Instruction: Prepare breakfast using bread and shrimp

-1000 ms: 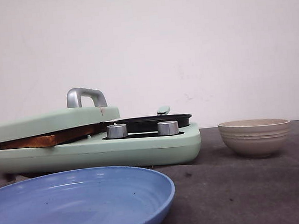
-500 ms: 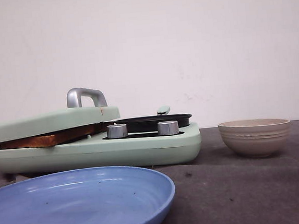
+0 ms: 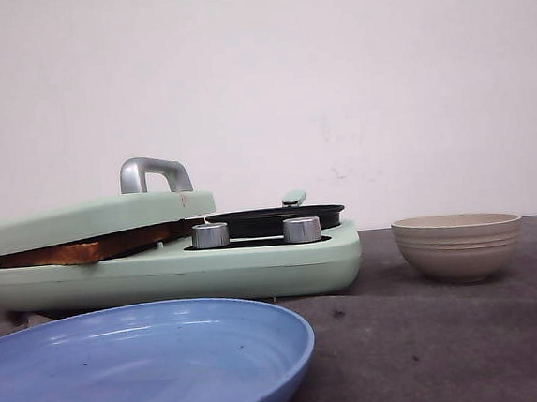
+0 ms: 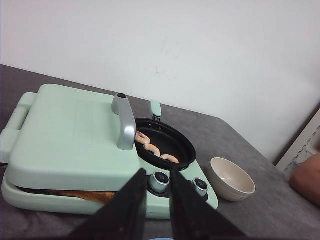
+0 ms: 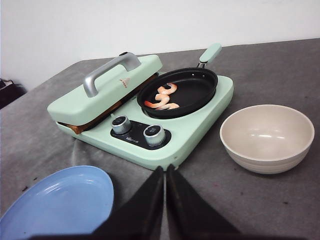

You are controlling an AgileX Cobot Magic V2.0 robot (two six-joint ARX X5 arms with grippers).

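The bread (image 3: 84, 248) lies pressed under the shut mint-green lid (image 3: 91, 219) of the breakfast maker, and only its brown crust edge (image 5: 95, 120) shows. Three orange-pink shrimp (image 5: 162, 97) lie curled in the black pan (image 3: 275, 219) on the maker's right half; they also show in the left wrist view as shrimp (image 4: 152, 148). My left gripper (image 4: 158, 172) is held back in front of the maker, open by a narrow gap with nothing in it. My right gripper (image 5: 165, 167) is shut and empty, over the cloth in front of the maker. Neither gripper shows in the front view.
A beige ribbed bowl (image 3: 458, 246) stands empty to the right of the maker. A blue plate (image 3: 142, 372) lies in front, at the near left. Two silver knobs (image 3: 209, 235) sit on the maker's front. A silver handle (image 3: 153, 172) tops the lid. A white wall stands behind.
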